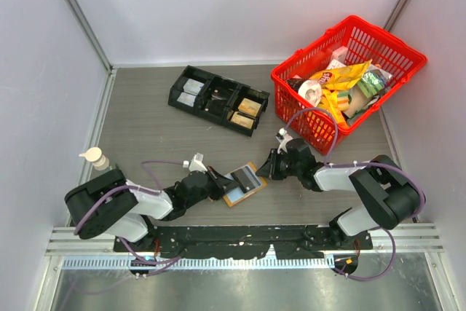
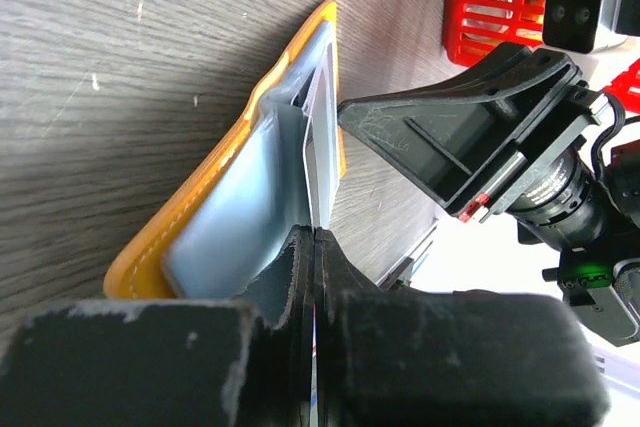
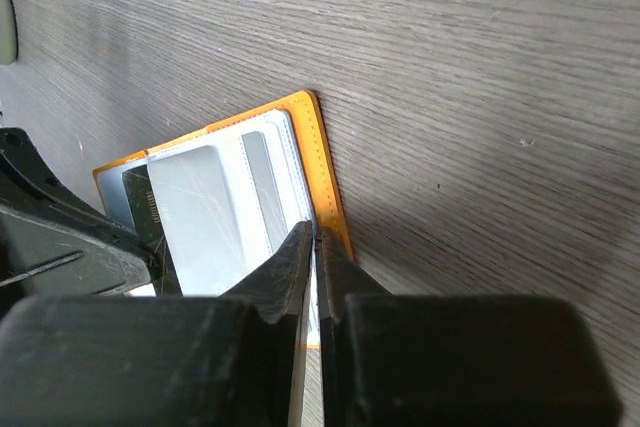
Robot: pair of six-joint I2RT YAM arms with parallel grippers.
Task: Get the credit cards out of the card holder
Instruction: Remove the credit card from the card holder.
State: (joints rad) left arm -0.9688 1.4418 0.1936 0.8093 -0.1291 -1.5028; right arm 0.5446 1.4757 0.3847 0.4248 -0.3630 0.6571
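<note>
Drawing out is judged barely started: the open card holder (image 1: 244, 183) lies between both pincers, its orange edge pinched by the closed right gripper (image 3: 315, 234), and a pale card (image 2: 318, 147) is nipped by the closed left gripper (image 2: 315, 234); no card is freed.
Pale walls (image 1: 233, 5) enclose a grey wood-grain table (image 1: 145, 121); a red basket (image 1: 386, 38) is seen beyond the right gripper, a black tray (image 1: 218, 100) beyond the left.

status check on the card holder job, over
Left gripper shut on a thin pale grey card. Right gripper shut on edge of the flat tan-orange bifold card holder. Card not yet out. Nothing blocking.
</note>
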